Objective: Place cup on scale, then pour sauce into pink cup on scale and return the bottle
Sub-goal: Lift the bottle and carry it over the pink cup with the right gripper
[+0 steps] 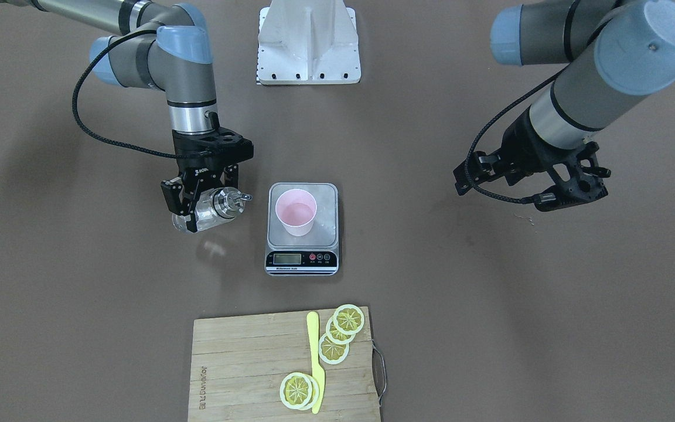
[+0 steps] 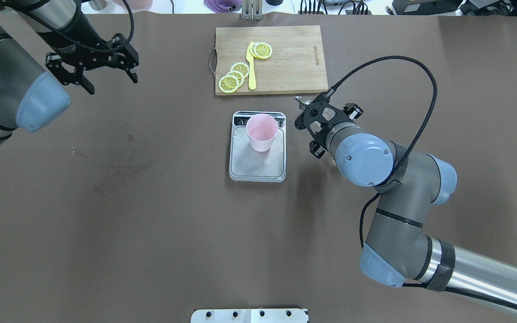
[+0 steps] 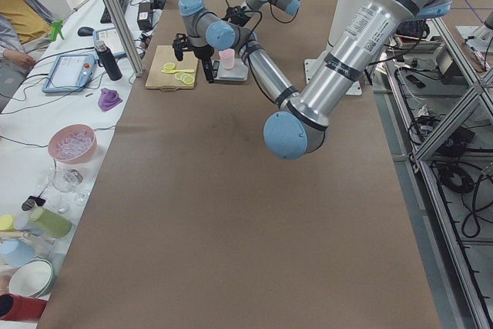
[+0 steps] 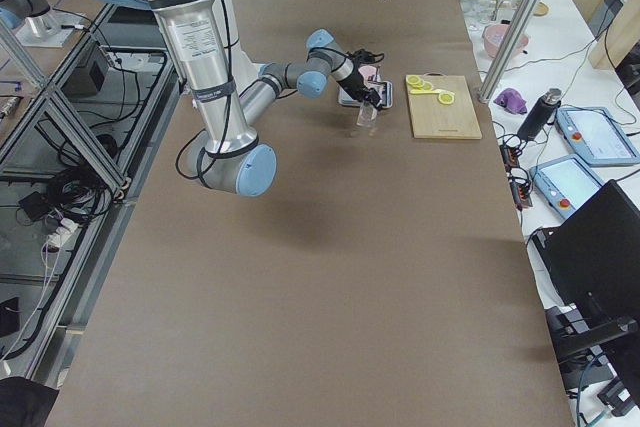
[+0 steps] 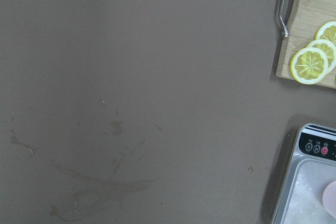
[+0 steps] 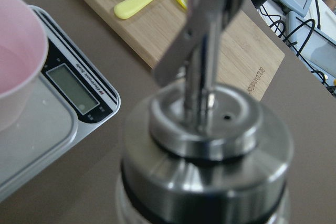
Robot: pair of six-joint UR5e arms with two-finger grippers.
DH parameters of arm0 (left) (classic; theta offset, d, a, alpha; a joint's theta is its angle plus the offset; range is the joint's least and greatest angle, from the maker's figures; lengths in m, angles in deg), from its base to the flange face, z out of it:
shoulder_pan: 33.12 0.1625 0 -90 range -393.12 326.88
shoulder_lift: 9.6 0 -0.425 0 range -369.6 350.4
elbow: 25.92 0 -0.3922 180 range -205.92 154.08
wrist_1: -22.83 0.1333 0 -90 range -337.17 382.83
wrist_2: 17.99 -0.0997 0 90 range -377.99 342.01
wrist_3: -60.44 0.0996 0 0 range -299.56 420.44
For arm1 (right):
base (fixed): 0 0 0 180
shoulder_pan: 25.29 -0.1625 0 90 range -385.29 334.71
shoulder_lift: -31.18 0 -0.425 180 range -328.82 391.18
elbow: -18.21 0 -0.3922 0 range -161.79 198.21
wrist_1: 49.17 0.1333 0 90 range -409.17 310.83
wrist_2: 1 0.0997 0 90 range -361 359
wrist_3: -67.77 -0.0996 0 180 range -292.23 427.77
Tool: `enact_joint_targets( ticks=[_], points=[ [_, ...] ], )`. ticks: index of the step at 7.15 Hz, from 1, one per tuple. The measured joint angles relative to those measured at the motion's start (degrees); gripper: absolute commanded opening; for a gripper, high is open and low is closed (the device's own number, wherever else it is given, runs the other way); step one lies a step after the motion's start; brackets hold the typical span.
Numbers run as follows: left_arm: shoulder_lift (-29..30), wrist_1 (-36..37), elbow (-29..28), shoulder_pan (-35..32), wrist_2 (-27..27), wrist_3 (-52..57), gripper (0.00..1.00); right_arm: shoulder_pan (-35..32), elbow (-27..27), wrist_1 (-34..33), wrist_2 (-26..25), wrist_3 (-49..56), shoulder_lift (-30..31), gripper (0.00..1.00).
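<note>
Well, the cup [image 1: 303,226] is standing on the scale [image 1: 329,234], toward its far end by the display. My read is that the pour is still to come and the bottle is on its way to the cup. The right gripper [image 1: 188,215] is clamped around the glass body of the bottle [image 1: 223,205]. It holds the bottle off the table [image 1: 431,293] just to the right of the scale, tipped well over with the silver spout toward the scale. Over at the far left, the left gripper [image 2: 111,83] hangs with its fingers spread wide, carrying nothing. Next call: bring the spout over the cup, then tip the bottle to pour.
</note>
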Motion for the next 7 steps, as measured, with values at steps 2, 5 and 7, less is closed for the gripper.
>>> enact_joint_targets(
  ticks=[2,5,7],
  points=[
    [-0.02,0.0,-0.01,-0.03,-0.02,0.0,0.98,-0.01,0.17,-3.99,-1.11,6.23,-0.99,0.0],
    [-0.06,0.0,-0.14,-0.04,-0.03,0.0,0.98,-0.08,0.27,-6.01,-1.62,13.71,-1.57,0.0],
    [-0.1,0.0,-0.17,-0.03,-0.07,0.0,0.98,-0.18,0.22,-9.96,-1.86,15.92,-3.8,0.0]
  ],
)
